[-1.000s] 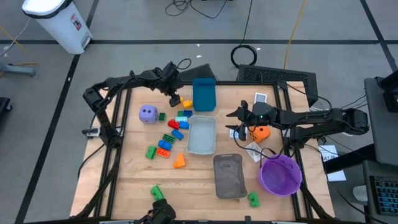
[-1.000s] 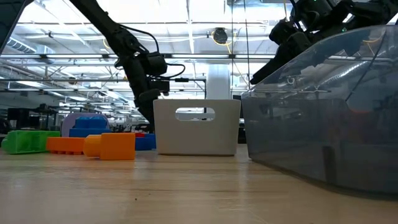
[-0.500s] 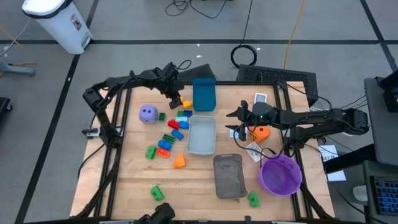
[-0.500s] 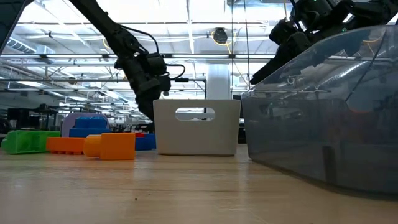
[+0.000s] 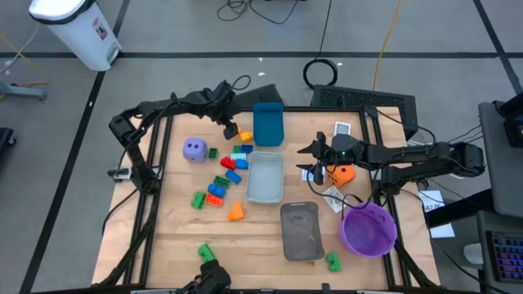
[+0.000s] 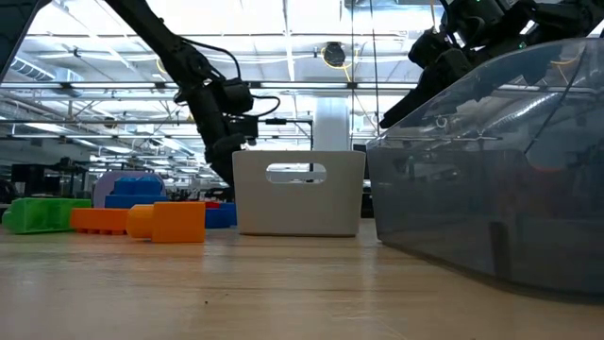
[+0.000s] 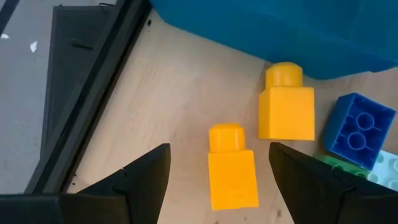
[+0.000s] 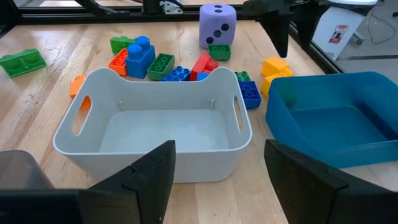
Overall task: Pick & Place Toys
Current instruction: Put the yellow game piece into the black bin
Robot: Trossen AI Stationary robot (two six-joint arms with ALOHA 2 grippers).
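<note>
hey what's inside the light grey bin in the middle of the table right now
Nothing that shows: the light grey bin has a bare floor in the right wrist view. The bricks lie outside it, past its far wall. Its near inside wall is hidden.

**Both arms over a table strewn with toys**

The left gripper (image 5: 228, 124) hangs by the blue bin (image 5: 268, 123), above small bricks (image 5: 237, 155). The purple die (image 5: 194, 149) sits apart. The right gripper (image 5: 311, 163) hovers between the white tray (image 5: 265, 177) and the orange die (image 5: 345, 174); a purple bowl (image 5: 368, 229) stands nearby.
</note>
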